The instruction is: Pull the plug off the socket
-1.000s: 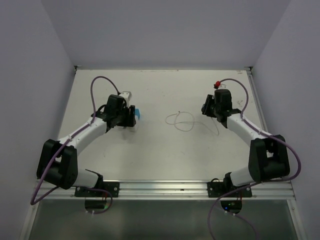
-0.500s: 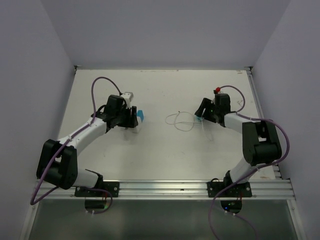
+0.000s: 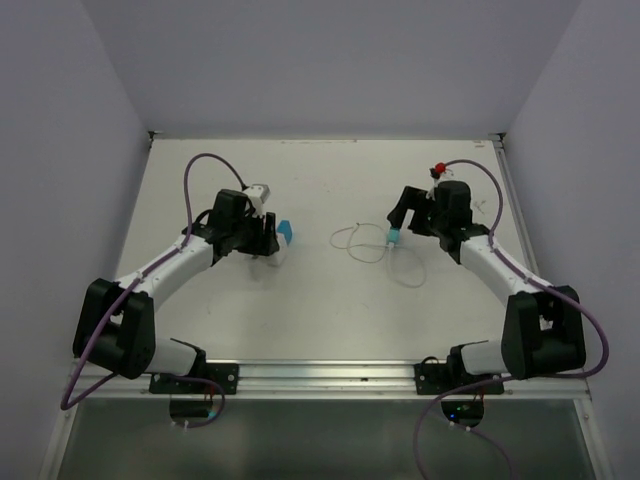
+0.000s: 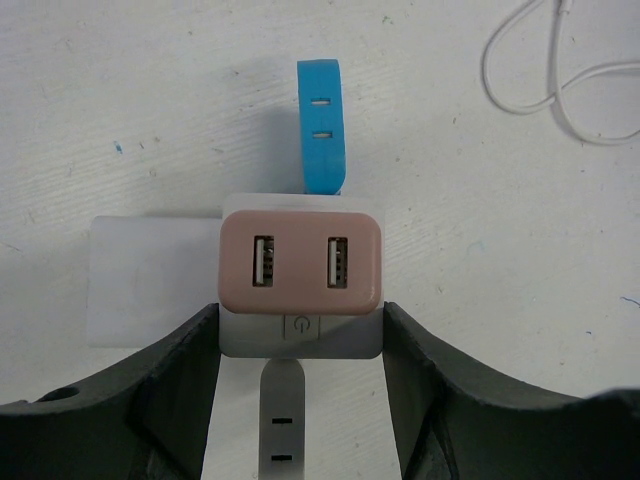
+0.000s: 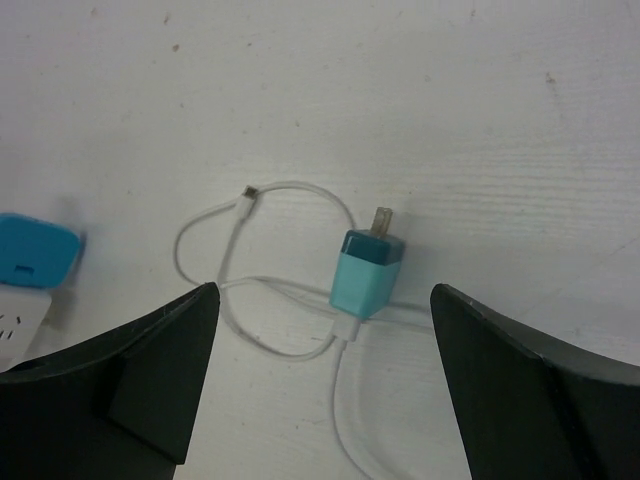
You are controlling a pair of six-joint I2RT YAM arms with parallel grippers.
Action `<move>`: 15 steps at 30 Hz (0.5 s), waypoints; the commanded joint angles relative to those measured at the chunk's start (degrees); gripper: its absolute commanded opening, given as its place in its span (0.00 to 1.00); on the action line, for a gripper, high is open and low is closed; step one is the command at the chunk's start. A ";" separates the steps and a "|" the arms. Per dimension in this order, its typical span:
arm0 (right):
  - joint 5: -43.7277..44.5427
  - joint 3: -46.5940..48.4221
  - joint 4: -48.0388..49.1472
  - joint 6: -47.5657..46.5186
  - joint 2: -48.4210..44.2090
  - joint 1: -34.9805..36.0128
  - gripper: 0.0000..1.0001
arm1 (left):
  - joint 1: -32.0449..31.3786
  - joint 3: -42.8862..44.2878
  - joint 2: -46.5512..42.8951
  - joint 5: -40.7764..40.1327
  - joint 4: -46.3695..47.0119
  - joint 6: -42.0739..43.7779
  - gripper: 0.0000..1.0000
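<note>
Right arm has opened its claw since a second ago, and the plug, hidden under it then, now shows below its claw. The left arm has edged a little toward 3 o'clock with its load.

The socket point(image 4: 300, 262) sits at 9 o'clock of the desk's centre. The left claw point(image 4: 300, 315) is closed against its two sides, and the fingers look pressed to the white body. A blue tab point(image 4: 320, 125) sticks out at 12 o'clock of the socket in the left wrist view.

The cable point(image 5: 280, 285) lies in loose loops near the centre. The plug point(image 5: 368, 272) lies flat on the desk at 3 o'clock of the centre, well apart from the socket, with its bare prongs pointing to 12 o'clock in the right wrist view. The right claw point(image 5: 325, 300) is spread wide above it and holds nothing.

As I judge it, the pull is done. The risk now is in the retreat. A finger of the right claw could snag a cable loop and drag the plug. The left claw could tip or shove the socket if it opens while bearing down.
</note>
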 commanded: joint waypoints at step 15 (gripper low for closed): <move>-7.37 -0.66 -0.27 -9.81 -6.11 15.15 0.90 | -1.70 5.29 3.48 7.11 4.97 9.46 0.05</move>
